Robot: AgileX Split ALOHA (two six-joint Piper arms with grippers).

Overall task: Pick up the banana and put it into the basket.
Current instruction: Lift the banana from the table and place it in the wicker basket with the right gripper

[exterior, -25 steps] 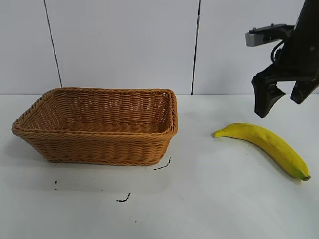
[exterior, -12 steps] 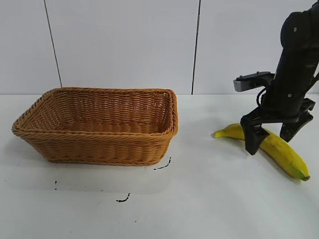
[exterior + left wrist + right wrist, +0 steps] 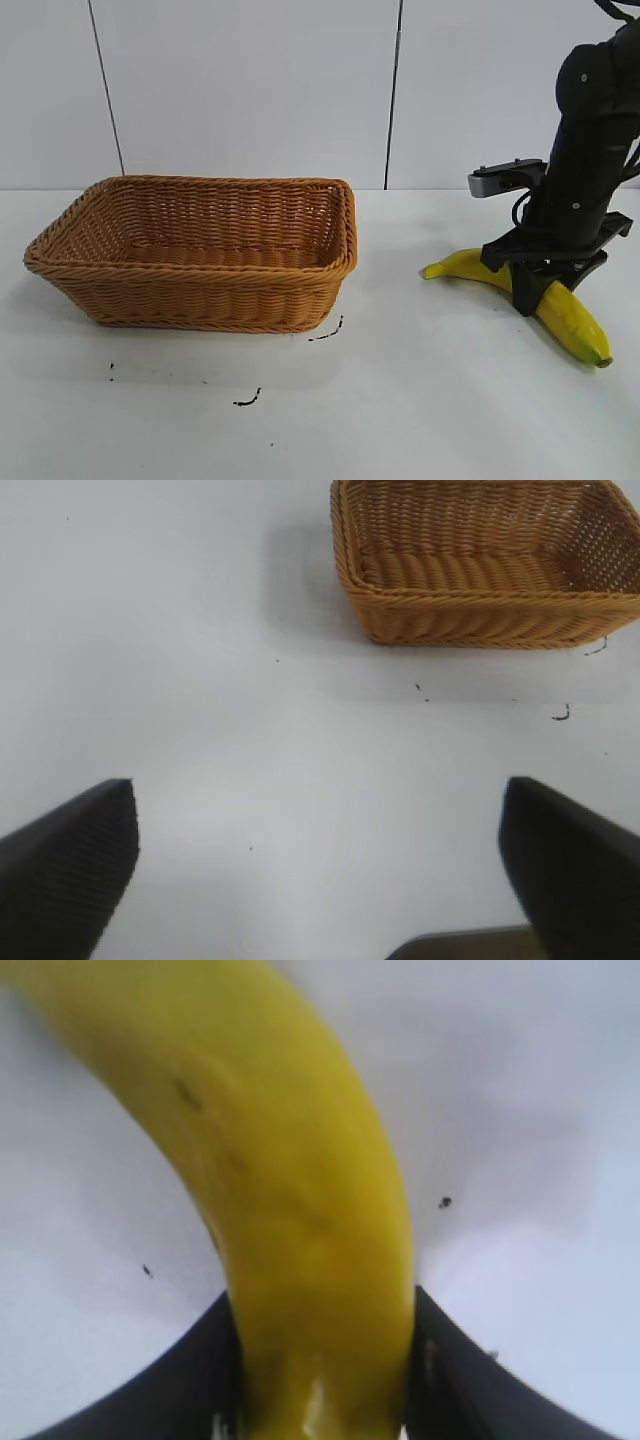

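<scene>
A white table (image 3: 420, 420) lies beneath the jaws of the right gripper (image 3: 545, 285), with two tiny dark specks (image 3: 444, 1201) close beside them. Black scuff marks (image 3: 247, 400) sit well off to their left. Behind the jaws stands a pale wall (image 3: 250, 90) with dark vertical seams (image 3: 394, 95)

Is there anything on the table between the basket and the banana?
No, just bare white table between the basket and the banana, seen in the exterior view. The right gripper is clamped on the banana.
</scene>
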